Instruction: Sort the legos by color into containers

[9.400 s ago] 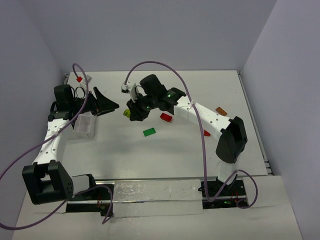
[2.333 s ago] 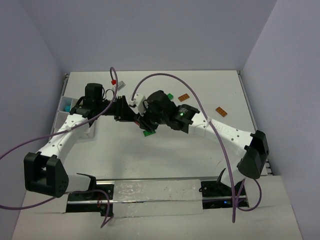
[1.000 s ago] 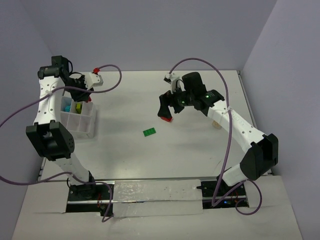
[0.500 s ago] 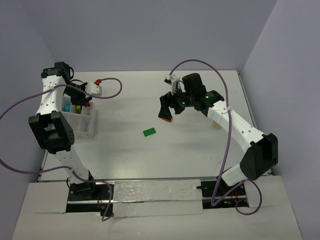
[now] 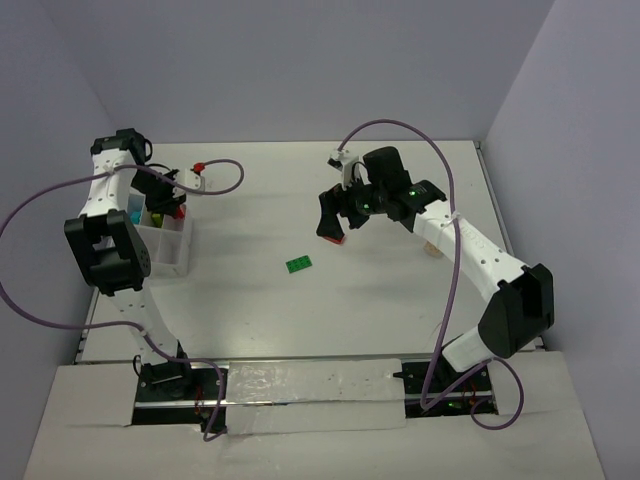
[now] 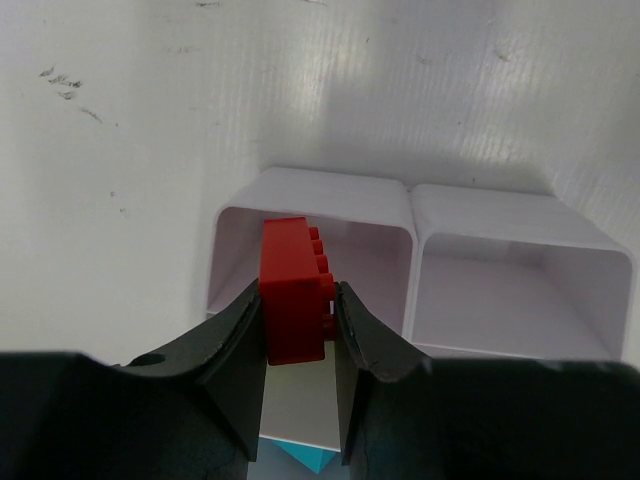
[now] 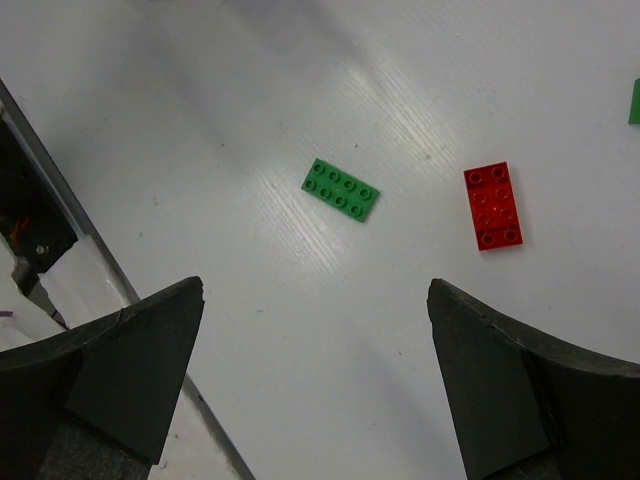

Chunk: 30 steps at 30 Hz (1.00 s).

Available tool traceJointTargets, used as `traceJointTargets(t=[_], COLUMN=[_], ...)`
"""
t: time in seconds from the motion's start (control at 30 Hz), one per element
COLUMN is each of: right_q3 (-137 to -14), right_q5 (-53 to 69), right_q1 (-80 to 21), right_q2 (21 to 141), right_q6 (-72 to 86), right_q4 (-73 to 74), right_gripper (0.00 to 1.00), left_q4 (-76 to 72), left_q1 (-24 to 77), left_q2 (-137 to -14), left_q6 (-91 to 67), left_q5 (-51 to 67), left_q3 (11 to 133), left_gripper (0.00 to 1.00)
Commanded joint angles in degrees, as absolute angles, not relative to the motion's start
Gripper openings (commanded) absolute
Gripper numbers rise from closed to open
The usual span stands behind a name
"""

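Begin with the white desk (image 5: 380,310), holding a few scattered pieces. At its left edge, the small translucent white plastic box (image 5: 170,258), split into square cells by thin walls. Above that box, the left pincer (image 5: 168,195), clamped on a small red studded plastic brick (image 6: 290,325).

From the left wrist: brick pinched between both fingers, long axis pointing away from the wrist toward the box, studs turned sideways. Straight behind it, the corner compartment (image 6: 375,245), with a second cell just beside it to the right. Hard to tell whether the brick sits above the rim or already below it. Judging by that line-up, release seems the step in hand; calls for little more than parting the fingers, provided the brick clears the wall. At the lower edge, a teal piece (image 6: 300,455), probably in a nearer cell.

Well apart on the right, the right pincer (image 7: 315,290), spread wide and gripping nothing. Under it on the desk, a flat red studded plate (image 7: 491,206) towards one finger and a flat green studded plate (image 7: 340,189) nearer the middle, lying slantwise. Both far nearer this arm than the left.
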<state>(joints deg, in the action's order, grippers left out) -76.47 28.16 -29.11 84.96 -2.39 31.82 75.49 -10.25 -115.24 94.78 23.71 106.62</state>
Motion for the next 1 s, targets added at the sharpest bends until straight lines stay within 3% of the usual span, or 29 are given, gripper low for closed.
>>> traceJointTargets(t=[0.0, 0.17, 0.3, 0.4, 0.47, 0.67, 0.83, 0.97], right_q3=[-77.43, -77.48, -77.5, -77.21, -76.91, -76.98, -77.68, -79.74], right_q5=[28.94, 29.09, 29.0, 28.77, 28.24, 24.71, 15.91, 9.67], right_q1=[-28.68, -28.65, -28.65, -28.72, -28.65, -28.65, -28.56, -28.32], right_q2=[85.37, 85.61, 85.69, 85.59, 85.6, 86.43, 91.22, 97.36], right_q6=[-2.02, -2.11, -2.22, -2.39, -2.62, -3.73, -6.99, -10.9], right_q4=[31.88, 32.04, 32.17, 32.07, 32.07, 32.27, 33.13, 34.39], right_gripper=[1.0, 1.0, 1.0, 1.0, 1.0, 1.0, 1.0, 1.0], left_q4=[78.6, 78.39, 78.05, 78.22, 78.58, 77.57, 77.62, 74.67], left_q1=[-10.86, -10.99, -11.1, -11.09, -11.08, -10.95, -10.04, -5.58], left_q2=[-116.56, -117.03, -117.0, -116.17, -115.11, -108.63, -101.54, -94.49], left_q6=[97.29, 98.3, 98.04, 98.01, 97.54, 93.92, 83.27, 68.25], left_q5=[23.33, 21.76, 22.1, 22.98, 24.63, 30.25, 39.57, 44.09], left_q3=[109.75, 109.86, 110.52, 111.4, 112.81, 114.99, 115.45, 109.25], left_gripper=[0.14, 0.2, 0.46, 0.53, 0.7, 0.76, 0.7, 0.9])
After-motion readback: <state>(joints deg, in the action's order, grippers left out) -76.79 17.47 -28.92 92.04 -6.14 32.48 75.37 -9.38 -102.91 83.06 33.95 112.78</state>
